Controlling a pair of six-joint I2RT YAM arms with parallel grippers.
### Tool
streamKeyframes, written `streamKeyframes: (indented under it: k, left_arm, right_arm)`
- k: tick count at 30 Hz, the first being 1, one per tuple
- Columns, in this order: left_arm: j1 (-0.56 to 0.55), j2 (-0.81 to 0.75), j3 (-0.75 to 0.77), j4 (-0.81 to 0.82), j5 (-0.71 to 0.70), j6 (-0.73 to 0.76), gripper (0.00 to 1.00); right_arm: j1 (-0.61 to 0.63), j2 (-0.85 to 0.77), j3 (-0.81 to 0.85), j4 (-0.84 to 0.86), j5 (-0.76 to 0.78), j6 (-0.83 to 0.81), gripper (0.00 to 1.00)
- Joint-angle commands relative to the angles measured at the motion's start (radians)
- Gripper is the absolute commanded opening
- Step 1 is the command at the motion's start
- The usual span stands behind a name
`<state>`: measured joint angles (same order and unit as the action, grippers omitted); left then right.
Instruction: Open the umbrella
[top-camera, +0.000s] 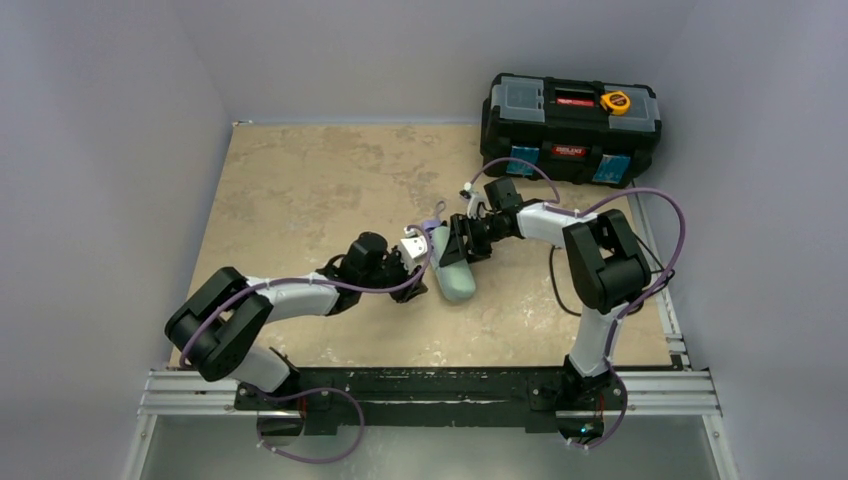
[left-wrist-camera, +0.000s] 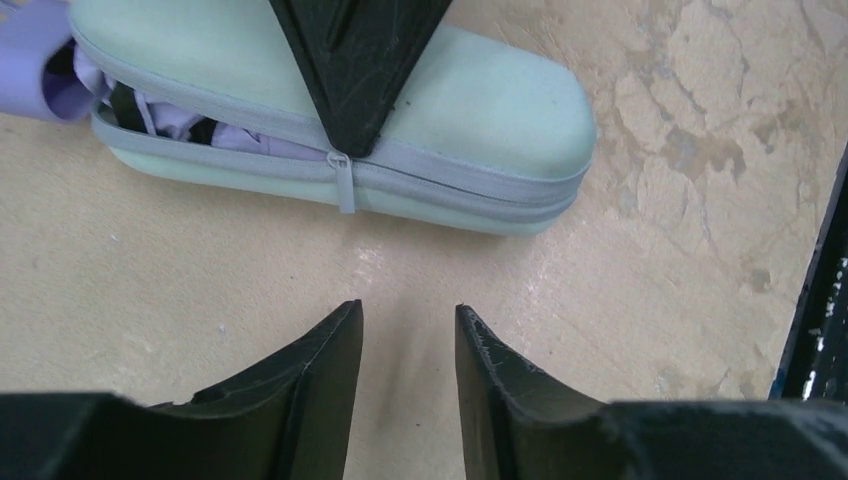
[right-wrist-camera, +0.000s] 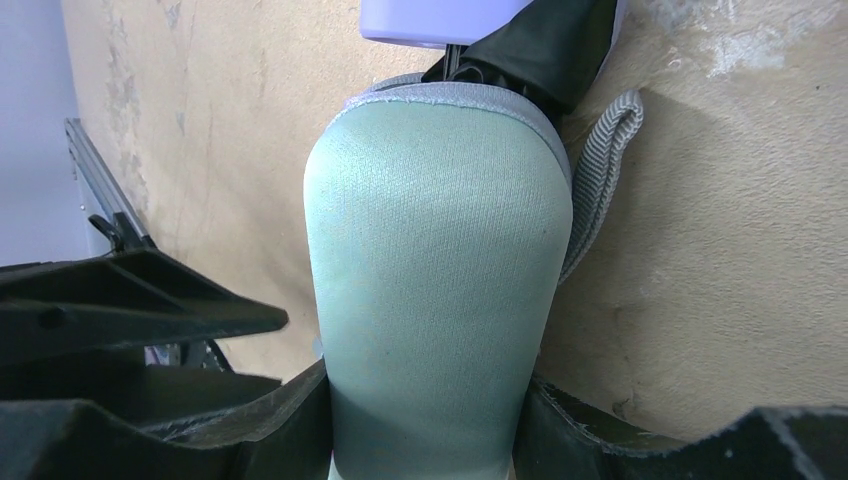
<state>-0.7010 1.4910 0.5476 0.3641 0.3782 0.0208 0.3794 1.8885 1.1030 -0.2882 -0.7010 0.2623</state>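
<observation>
One mint sleeve (right-wrist-camera: 435, 280) in right end effector (right-wrist-camera: 425, 425), left end effector (left-wrist-camera: 408, 335) parted

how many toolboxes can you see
1: the black toolbox at the far right of the table, beyond the right arm. Nothing that size looks hidden.

The sleeve (left-wrist-camera: 480, 90) hides most of the umbrella (left-wrist-camera: 170, 122).

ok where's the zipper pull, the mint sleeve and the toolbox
zipper pull (left-wrist-camera: 345, 185): left wrist view, on the hanging tab
mint sleeve (right-wrist-camera: 435, 290): right wrist view, middle of its fabric top
toolbox (top-camera: 570, 125): top external view, on its black lid
</observation>
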Motion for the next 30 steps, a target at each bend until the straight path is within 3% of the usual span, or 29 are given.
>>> streamKeyframes:
  k: [1,9,12,18,30]
  left_arm:
    - [0.004,-0.032,0.064,0.035,-0.044,0.112,0.43]
    - [-0.025,0.06,0.155,0.025,-0.115,0.204,0.48]
    - [-0.061,0.076,0.18,-0.002,-0.155,0.256,0.42]
    - [-0.106,0.09,0.168,0.004,-0.194,0.324,0.41]
    - [-0.117,0.144,0.202,-0.013,-0.295,0.365,0.35]
  right_arm:
    - [-0.002,-0.001,0.028,-0.008,0.086,-0.097,0.31]
    - [-0.001,-0.004,0.025,-0.007,0.102,-0.087,0.29]
    - [-0.002,-0.006,0.021,-0.007,0.11,-0.085,0.29]
    - [-0.001,-0.003,0.028,-0.016,0.125,-0.078,0.27]
    - [-0.001,-0.002,0.025,-0.03,0.131,-0.095,0.27]
